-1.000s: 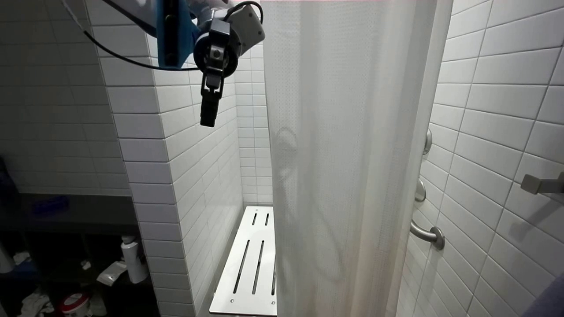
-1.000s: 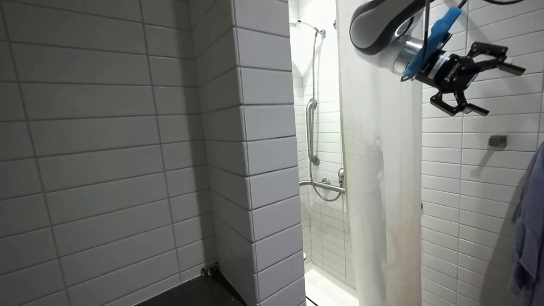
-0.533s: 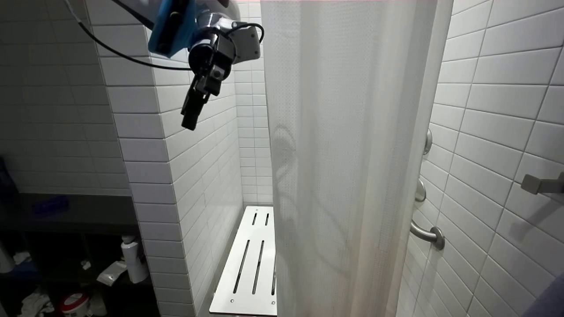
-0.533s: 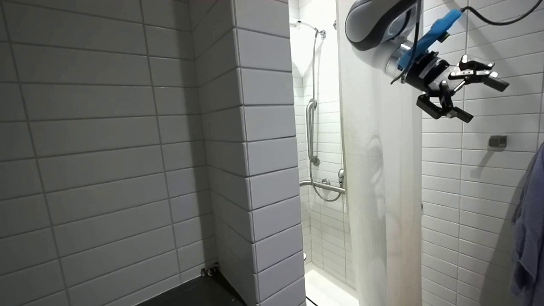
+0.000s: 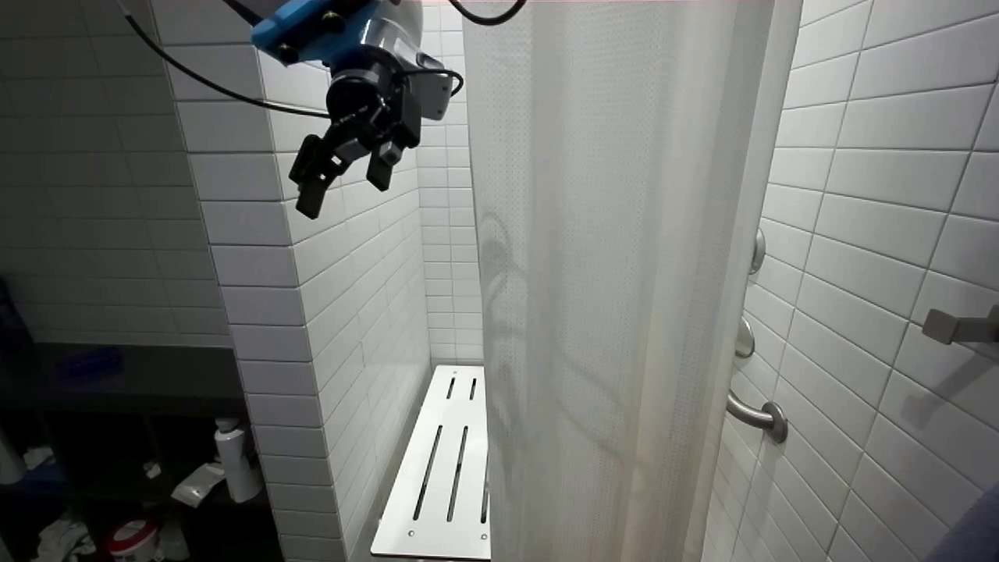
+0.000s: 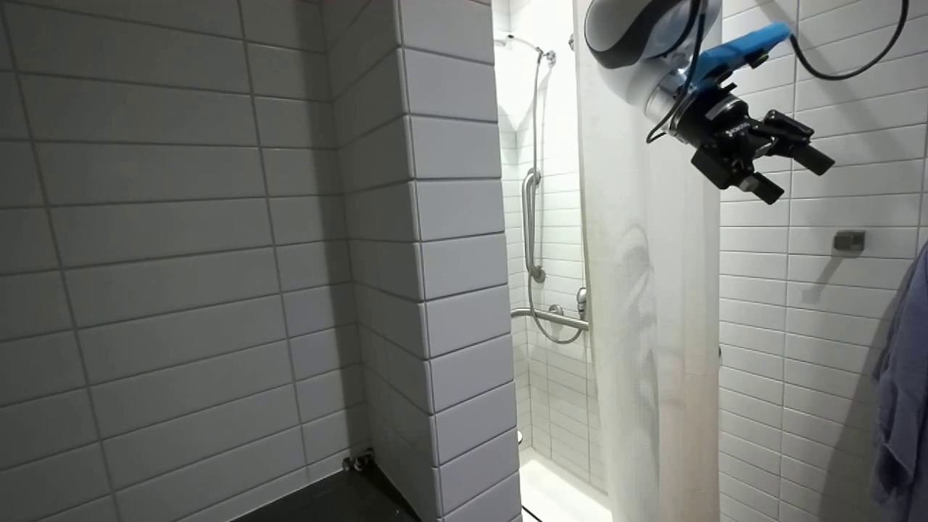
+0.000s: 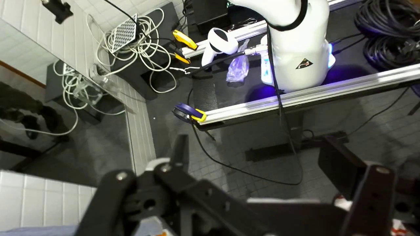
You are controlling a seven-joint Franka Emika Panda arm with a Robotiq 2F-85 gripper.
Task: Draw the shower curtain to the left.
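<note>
"Where does the shower curtain (image 5: 616, 281) hang?"

"Upright, across the right side of the bench (image 5: 445, 412), hiding that edge and its corners. Its free left border drops past the bench's far edge down to the near one."

"And your gripper (image 5: 345, 193)?"

"It hangs higher, outside the bench's far left corner as that exterior view frames it; its depth I can't tell. My fingers (image 7: 341, 165) stand wide apart with nothing between them, and in both exterior views their tips show clear of the curtain. My wrist view takes in my own base (image 7: 297, 54), not the curtain, so I judge I must turn before gripping."

"Will it resist you?"

"Little, I expect. It looks thin, light and limp, so a nudge would probably swing it away from me. A single layer might slide out of my pinch; whether it is damp I can't see."

"Where would you take hold?"

"On that free left border, well above the bench's far edge, with a gathered fold deep between my fingers. Held too low, it would likely just slant. Then a slow draw toward the bench's left edge, as I read the task: what it hangs from is out of view, and a jerk might strain it there."
</note>
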